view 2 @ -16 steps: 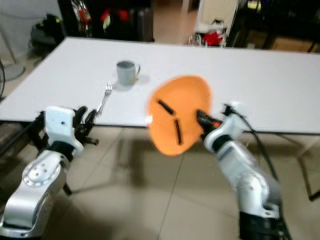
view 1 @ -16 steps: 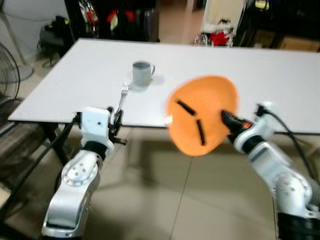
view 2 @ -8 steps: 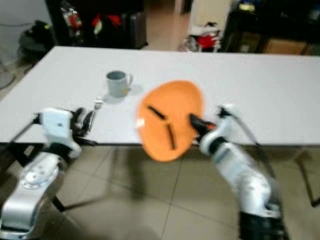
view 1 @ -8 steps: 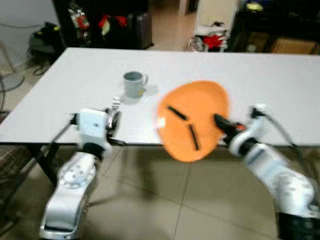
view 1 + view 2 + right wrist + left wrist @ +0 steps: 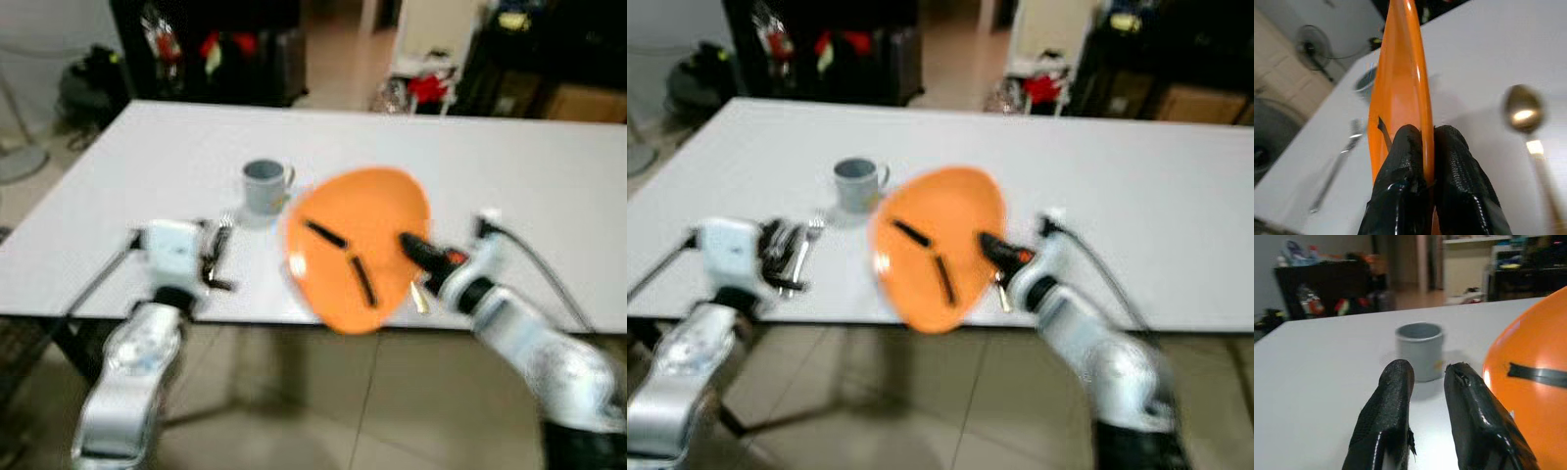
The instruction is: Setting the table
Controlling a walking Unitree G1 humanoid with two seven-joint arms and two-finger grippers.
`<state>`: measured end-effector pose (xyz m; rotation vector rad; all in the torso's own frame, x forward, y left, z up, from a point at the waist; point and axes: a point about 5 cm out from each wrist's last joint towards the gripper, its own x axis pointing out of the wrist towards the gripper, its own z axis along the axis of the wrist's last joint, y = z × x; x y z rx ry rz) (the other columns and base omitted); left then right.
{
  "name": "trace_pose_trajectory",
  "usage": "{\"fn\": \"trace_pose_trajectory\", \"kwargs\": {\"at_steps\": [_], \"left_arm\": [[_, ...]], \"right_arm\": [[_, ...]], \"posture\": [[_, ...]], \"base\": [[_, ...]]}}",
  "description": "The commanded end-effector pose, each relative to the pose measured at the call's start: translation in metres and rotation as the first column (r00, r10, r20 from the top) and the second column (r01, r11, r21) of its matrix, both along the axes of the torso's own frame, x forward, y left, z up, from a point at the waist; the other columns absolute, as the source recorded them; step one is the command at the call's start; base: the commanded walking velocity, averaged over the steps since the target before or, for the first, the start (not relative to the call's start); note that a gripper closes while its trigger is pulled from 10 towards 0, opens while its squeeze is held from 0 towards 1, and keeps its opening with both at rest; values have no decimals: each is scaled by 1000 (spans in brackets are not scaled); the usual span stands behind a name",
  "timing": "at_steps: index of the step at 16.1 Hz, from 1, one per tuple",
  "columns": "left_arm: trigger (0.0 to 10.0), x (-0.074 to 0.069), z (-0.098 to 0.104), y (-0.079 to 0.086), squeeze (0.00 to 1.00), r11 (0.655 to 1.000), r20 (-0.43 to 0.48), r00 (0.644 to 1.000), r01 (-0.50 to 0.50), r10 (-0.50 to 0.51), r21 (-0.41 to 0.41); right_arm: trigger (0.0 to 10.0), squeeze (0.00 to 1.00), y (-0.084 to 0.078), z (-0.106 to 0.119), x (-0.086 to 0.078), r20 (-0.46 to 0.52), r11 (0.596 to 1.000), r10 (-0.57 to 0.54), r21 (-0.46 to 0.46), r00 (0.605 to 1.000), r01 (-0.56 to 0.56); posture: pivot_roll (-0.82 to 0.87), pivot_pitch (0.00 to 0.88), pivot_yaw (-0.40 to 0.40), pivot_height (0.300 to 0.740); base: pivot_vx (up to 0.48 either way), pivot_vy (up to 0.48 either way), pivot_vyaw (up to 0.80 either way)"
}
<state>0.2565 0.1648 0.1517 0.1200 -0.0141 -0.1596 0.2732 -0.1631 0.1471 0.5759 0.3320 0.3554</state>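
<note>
Two fingers of my right claw (image 5: 409,245) pinch the orange plate (image 5: 358,245) by its rim, tilted over the worktop (image 5: 549,176) edge between fork (image 5: 801,250) and spoon (image 5: 1523,105); I should level it before lowering. Left claw (image 5: 1427,382) hovers empty, slightly parted.

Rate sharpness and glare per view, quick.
Left eye and right eye views: motion blur throughout, orange plate and grey mug soft-edged. Left wrist view: gripper fingers fairly crisp, mug slightly soft, background blurred. Right wrist view: fingers pinching the plate rim sharp; gold spoon defocused with a bright highlight; fork blurred.
</note>
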Motion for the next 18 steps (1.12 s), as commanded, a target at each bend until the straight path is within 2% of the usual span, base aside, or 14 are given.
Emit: {"fn": "trace_pose_trajectory", "kwargs": {"at_steps": [1, 2, 4, 9, 12, 13, 15, 18], "left_arm": [[10000, -2, 4, 7, 0, 1000, 12, 1000, 3, -3, 19], [10000, -3, 3, 6, 0, 999, 6, 1000, 24, -24, 28], [10000, -10, 4, 5, 0, 991, -6, 992, 127, -127, 48], [10000, -13, 4, 10, 0, 971, -38, 973, 228, -226, 66], [10000, -15, 8, -1, 0, 937, -40, 937, 347, -346, 39], [10000, -20, 7, -7, 0, 898, -63, 899, 437, -434, 44], [10000, -24, 6, -9, 0, 869, -87, 869, 492, -486, 57], [10000, -23, 8, -7, 0, 871, -87, 872, 488, -482, 61]], "right_arm": [[10000, 0, 12, 15, -3, 64, 995, 84, 56, 994, -88], [10000, 0, 12, 15, -5, 61, 993, 95, 62, 994, -99], [10000, 0, 10, 13, -12, 39, 986, 127, 107, 991, -131], [10000, 0, 14, 0, -11, -58, 972, 154, 186, 986, -141], [10000, 0, 13, -18, 5, -164, 975, 62, 221, 984, -25], [10000, 0, 14, -25, 14, -211, 967, 29, 255, 977, 26], [10000, 0, 16, -31, 23, -255, 951, 7, 300, 967, 72], [10000, 0, 19, -38, 33, -287, 943, -11, 317, 958, 106]], "posture": [[-43, 0, -26, 740], [-43, 0, -27, 740], [-40, 0, -29, 740], [-38, 10, -18, 740], [-40, 20, -4, 740], [-36, 22, 4, 740], [-25, 22, 6, 740], [-20, 20, 3, 740]], "base": [[0, 0, 0], [0, 0, 0], [0, 0, 0], [0, 0, 0], [0, 0, 0], [0, 0, 0], [0, 0, 0], [0, 0, 0]]}}
